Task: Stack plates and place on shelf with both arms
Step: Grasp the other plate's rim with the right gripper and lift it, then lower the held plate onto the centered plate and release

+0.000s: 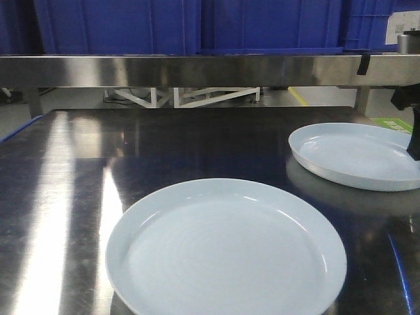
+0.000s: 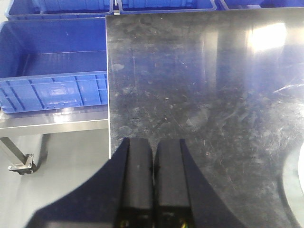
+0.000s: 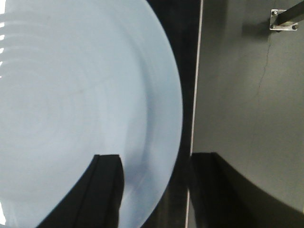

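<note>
Two plates lie flat on the dark steel tabletop (image 1: 79, 170), well apart and unstacked. Near plate (image 1: 226, 252) sits at front centre; far plate (image 1: 357, 156) sits toward the right edge. Both are round, shallow and glossy pale blue-white, with a low upturned rim; faint concentric rings show in the glaze. Tabletop is reflective, finely scratched and smudged, with bright glare streaks on its left side. Behind it runs the shelf (image 1: 197, 69), its front rail brushed stainless steel, with blue plastic crates (image 1: 197, 23) above the rail. Grey floor (image 3: 247, 118) shows past the table's right edge.

Left gripper (image 2: 153, 166) hangs over bare tabletop near the left edge, fingers pressed together, holding nothing. Right gripper (image 3: 156, 159) is spread wide above the far plate's right rim. One finger (image 3: 107, 190) is over the plate; the other is beyond the table edge. Contact with the plate cannot be confirmed. Open tabletop lies between the plates and to their left.
</note>
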Action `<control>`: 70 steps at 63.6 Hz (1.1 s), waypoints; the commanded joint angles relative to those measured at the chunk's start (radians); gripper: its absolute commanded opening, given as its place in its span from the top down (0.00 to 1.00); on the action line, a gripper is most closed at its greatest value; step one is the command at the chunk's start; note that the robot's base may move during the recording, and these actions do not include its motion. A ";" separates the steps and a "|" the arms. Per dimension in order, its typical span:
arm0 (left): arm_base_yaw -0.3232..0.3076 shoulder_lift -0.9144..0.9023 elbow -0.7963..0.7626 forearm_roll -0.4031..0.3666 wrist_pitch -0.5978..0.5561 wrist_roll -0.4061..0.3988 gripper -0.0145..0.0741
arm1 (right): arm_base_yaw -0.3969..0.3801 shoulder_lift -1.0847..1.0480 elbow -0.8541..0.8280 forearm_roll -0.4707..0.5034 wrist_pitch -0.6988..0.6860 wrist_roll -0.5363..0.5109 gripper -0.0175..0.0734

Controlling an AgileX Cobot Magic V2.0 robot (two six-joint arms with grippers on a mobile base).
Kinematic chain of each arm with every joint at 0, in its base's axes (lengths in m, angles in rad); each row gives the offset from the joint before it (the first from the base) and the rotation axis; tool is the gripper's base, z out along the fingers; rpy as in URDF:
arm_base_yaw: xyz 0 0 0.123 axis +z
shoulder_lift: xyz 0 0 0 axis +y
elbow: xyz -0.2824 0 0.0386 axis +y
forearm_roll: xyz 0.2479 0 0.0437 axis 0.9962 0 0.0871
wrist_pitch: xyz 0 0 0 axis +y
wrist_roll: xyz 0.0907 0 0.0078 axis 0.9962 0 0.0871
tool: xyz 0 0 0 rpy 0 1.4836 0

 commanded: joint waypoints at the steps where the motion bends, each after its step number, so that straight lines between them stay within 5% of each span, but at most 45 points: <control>1: 0.001 0.002 -0.029 0.000 -0.078 -0.011 0.74 | -0.004 -0.036 -0.035 -0.011 -0.047 -0.020 0.38; 31: 0.001 0.002 -0.029 0.000 -0.078 -0.011 0.74 | -0.004 -0.022 -0.035 -0.011 -0.032 -0.020 0.76; 51: 0.001 0.002 -0.029 0.000 -0.076 -0.011 0.74 | -0.004 -0.197 -0.035 0.007 -0.039 -0.020 0.74; 62: 0.001 0.002 -0.029 0.000 -0.078 -0.011 0.74 | 0.012 -0.347 -0.035 0.141 0.001 -0.032 0.74; 70: 0.001 0.002 -0.029 0.000 -0.078 -0.011 0.74 | 0.091 -0.439 -0.035 0.267 0.040 -0.107 0.74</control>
